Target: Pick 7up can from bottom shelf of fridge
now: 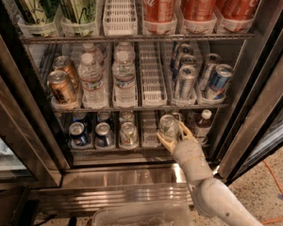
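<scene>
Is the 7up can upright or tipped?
Upright: 7up can shows its round top upward; pincer grips it, front of bottom shelf.

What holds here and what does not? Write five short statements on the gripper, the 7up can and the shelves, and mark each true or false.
1. The gripper is at the 7up can on the bottom shelf. True.
2. The red cans stand on the bottom shelf. False: they stand on the top rack in view.
3. A brown white-capped bottle stands just right of the 7up can. True.
4. The dark blue cans sit right of the 7up can. False: they sit to its left.
5. The fridge is shut. False: it is open, and the arm reaches in.
</scene>
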`<state>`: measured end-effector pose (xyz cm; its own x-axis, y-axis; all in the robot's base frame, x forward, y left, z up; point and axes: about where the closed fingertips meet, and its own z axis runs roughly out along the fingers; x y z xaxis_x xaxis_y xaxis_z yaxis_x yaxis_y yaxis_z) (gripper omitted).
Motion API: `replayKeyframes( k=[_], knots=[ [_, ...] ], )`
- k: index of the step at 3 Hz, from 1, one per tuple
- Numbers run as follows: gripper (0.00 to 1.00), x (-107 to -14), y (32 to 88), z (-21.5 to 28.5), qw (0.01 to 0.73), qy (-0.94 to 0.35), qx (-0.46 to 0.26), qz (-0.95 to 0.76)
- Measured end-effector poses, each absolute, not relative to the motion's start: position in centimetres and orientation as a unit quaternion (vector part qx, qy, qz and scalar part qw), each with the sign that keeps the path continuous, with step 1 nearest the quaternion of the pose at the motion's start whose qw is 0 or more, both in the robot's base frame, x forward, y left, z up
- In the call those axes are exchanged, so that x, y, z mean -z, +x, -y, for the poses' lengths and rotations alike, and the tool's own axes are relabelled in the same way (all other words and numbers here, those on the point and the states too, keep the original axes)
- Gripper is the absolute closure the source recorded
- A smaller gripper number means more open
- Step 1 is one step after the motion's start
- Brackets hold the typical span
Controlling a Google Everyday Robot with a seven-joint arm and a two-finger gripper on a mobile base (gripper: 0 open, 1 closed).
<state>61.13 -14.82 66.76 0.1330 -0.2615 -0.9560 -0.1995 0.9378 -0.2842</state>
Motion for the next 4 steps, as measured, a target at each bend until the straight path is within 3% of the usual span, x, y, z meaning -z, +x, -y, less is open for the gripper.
replayKeyframes(
  k=[2, 4],
  knots=[
    [1.0, -69.3, 53.1, 14.9, 0.701, -0.228, -0.007, -0.676],
    [1.0, -70.8, 50.8, 13.9, 0.692, -0.264, -0.026, -0.671]
  ],
)
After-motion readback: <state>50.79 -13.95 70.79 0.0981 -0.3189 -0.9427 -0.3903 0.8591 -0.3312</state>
